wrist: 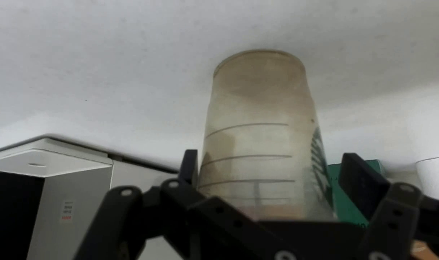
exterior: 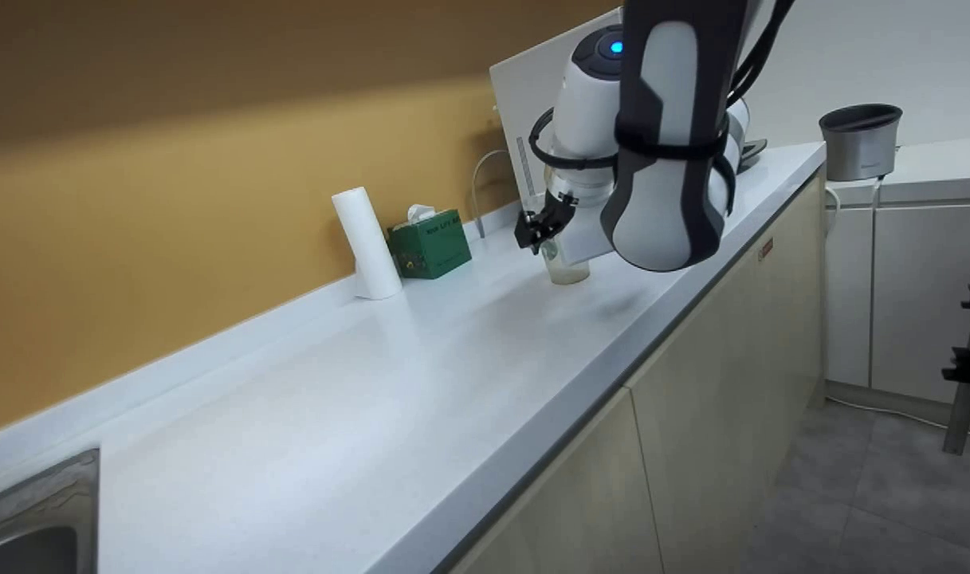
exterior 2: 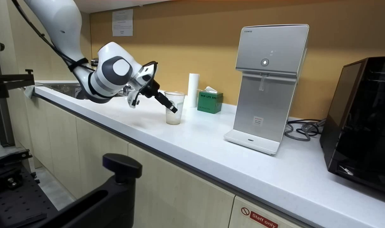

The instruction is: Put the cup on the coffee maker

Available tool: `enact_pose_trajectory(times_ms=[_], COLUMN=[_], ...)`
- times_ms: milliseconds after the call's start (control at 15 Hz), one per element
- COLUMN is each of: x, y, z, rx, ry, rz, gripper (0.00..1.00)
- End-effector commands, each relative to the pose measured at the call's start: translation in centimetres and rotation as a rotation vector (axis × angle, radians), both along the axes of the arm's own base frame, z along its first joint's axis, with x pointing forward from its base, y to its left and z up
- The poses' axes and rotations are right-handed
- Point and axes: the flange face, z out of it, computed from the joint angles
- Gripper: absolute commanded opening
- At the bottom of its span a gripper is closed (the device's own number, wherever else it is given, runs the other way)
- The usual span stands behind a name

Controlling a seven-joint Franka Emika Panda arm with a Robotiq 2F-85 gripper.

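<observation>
The cup, a clear tapered tumbler, stands upright on the counter in both exterior views (exterior: 568,273) (exterior 2: 173,119). It also fills the middle of the upside-down wrist view (wrist: 259,104). My gripper (wrist: 274,169) is open around the cup's upper part. The left finger in the wrist view is close beside the cup; I cannot tell if it touches. The right finger is apart from it. In an exterior view the gripper (exterior 2: 171,107) overlaps the cup. The coffee maker, a tall boxy machine with a grey front and white base tray (exterior 2: 264,104), stands farther along the counter.
A green tissue box (exterior 2: 209,102) and a white paper roll (exterior 2: 193,90) stand behind the cup by the wall. A black boxy appliance (exterior 2: 363,120) and loose cables (exterior 2: 301,128) lie beyond the machine. A sink (exterior: 86,502) is at the counter's opposite end.
</observation>
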Motion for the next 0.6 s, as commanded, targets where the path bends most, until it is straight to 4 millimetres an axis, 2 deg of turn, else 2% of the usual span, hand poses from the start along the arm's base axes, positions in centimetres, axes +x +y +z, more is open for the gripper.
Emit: enact_pose_trajectory(times_ms=[0,67,133,333,533], x=[1.7,1.9,2.0,2.0,1.2], y=[-0.1,-0.1,-0.2,-0.4,-1.1], z=[-0.6,-0.6,-0.5,0.4,2.6], rx=[-0.075,-0.090,-0.102,-0.136,-0.148], ry=[-0.024,-0.034,-0.045,-0.078,-0.109], rz=[-0.001,-0.007,-0.014,-0.031,-0.051], gripper=[1.00,0.75,0.74,0.53,0.38])
